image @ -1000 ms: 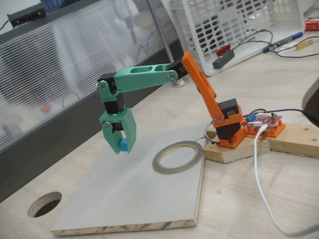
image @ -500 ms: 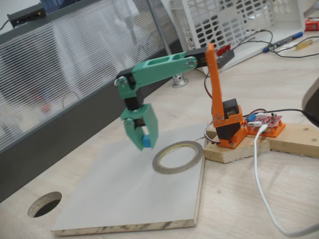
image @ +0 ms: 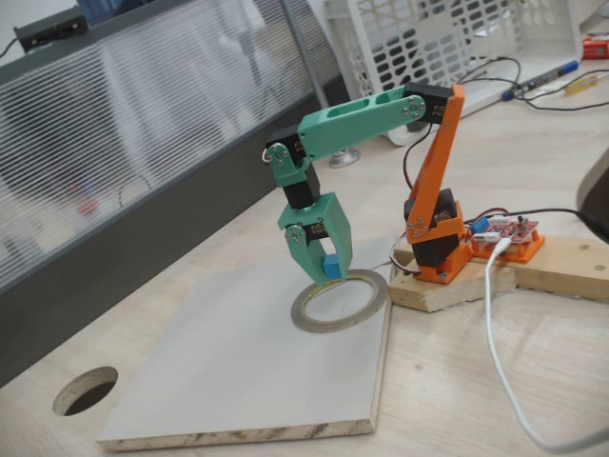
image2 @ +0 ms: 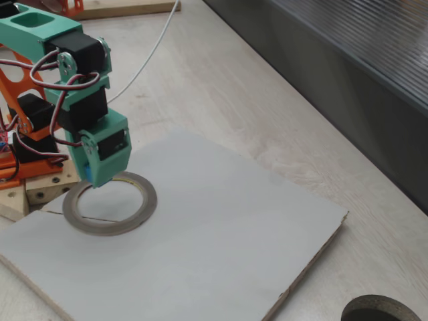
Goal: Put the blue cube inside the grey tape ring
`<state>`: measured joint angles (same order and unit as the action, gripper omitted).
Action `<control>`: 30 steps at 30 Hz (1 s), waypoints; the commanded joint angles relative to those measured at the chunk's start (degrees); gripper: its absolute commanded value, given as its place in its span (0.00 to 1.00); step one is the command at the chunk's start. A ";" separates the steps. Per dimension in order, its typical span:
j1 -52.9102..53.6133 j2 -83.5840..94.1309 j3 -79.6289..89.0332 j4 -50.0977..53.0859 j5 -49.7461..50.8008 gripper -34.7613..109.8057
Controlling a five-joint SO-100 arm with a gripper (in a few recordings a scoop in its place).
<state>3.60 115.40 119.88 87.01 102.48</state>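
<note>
Pale wooden surface (image: 533, 362) with a grey board (image: 238, 381) laid on top, a round hole (image: 86, 389) cut well in front of the tool. Green tool (image: 324, 268) pointing down, clamped on the blue cube (image: 331, 266), held just above the far rim of the grey tape ring (image: 340, 299) lying flat directly below. Best done by shifting slightly toward the hollow centre, lowering until the cube nearly touches the board, then opening gently. Beyond the tool, a white basket (image: 447, 48) and pens. No readable writing or brand anywhere.
</note>
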 commanded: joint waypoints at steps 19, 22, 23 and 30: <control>0.70 1.76 1.05 0.88 0.44 0.33; 0.70 1.76 1.05 0.88 0.44 0.37; 0.70 1.76 1.05 1.05 0.44 0.39; 0.70 1.76 1.05 1.67 0.44 0.63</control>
<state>3.60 115.66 119.88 87.54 102.22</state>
